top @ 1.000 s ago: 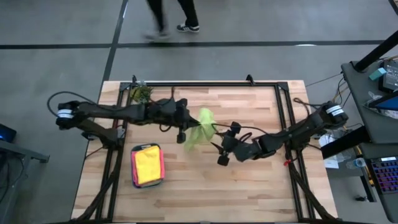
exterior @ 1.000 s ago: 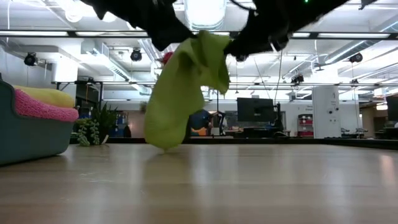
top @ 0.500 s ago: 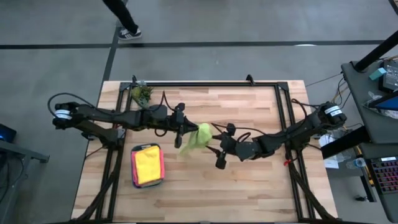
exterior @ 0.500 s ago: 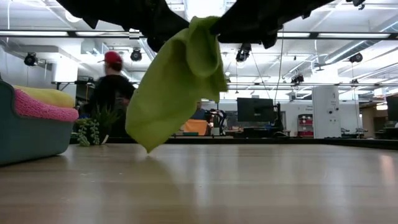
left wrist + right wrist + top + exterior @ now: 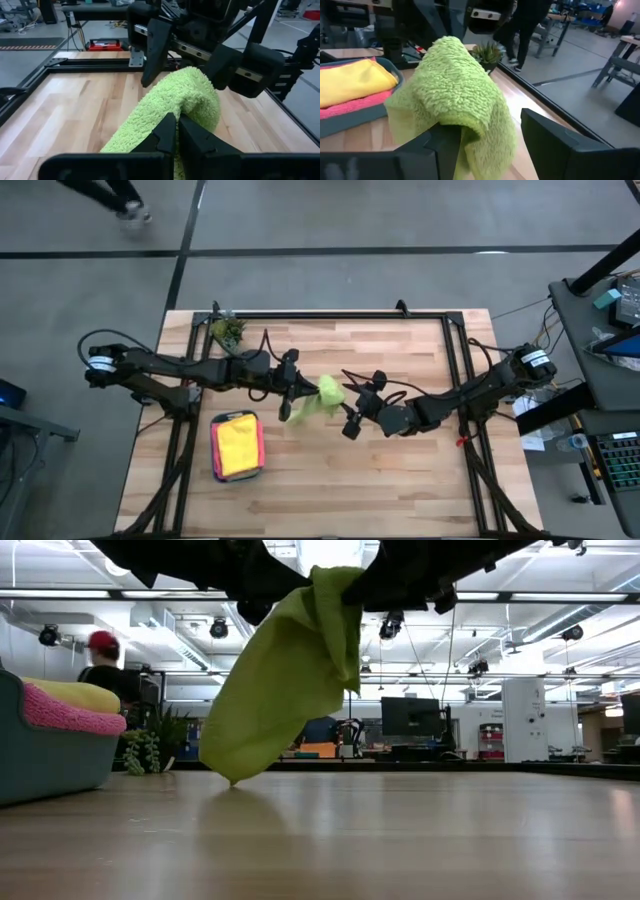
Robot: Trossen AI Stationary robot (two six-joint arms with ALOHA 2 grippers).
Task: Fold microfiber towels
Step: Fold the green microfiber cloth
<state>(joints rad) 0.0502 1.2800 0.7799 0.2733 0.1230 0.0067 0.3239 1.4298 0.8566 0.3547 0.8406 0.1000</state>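
Lime green towel: we see the fuzzy lime green microfiber towel (image 5: 318, 395) held off the light wooden table (image 5: 400, 480), mid-frame in the high view; in the low view its bottom corner hangs at the tabletop.
Left gripper (image 5: 289, 394): jaws closed on the towel's left side.
Right gripper (image 5: 349, 416): jaws spread; towel draped over one finger (image 5: 447, 140).
Teal rectangular plastic tray (image 5: 214, 455): lower left, holding yellow towel (image 5: 238, 447) over pink towel (image 5: 65, 710).

Light wooden table (image 5: 400, 470) with teal tray (image 5: 237, 447) and potted plant (image 5: 227, 330)
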